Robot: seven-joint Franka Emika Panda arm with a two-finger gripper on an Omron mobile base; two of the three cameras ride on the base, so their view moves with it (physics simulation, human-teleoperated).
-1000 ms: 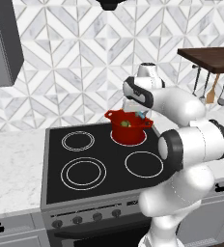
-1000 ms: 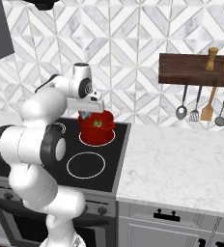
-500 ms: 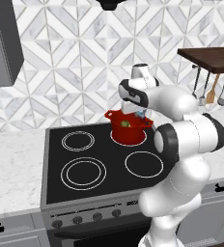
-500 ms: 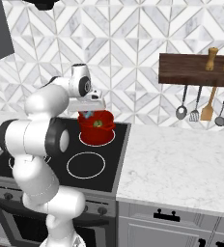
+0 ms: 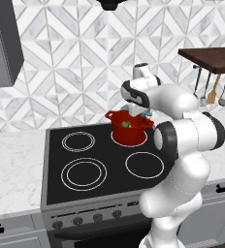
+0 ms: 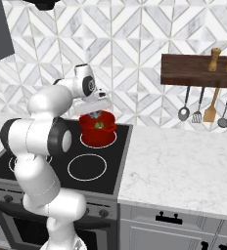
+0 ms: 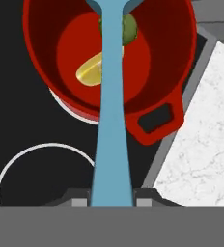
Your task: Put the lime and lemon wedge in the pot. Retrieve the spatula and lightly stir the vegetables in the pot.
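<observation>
**Spatula over the pot on the stove**

A black stovetop [image 5: 100, 164] sits in a marble countertop [image 6: 184, 161] under a patterned tile wall. The red pot [image 5: 129, 128] stands on the back burner, holding the lime [image 7: 129, 29] and lemon wedge [image 7: 90, 71]. The claw [image 7: 111, 200] grips the light-blue spatula [image 7: 112, 111], extending over them.

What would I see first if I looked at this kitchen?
You'd spot the bright red pot on the black stove's back burner, with the big white robot arm bent over it. Inside lie a green lime and a yellow lemon wedge, and the gripper holds a light-blue spatula reaching over the pot.
</observation>
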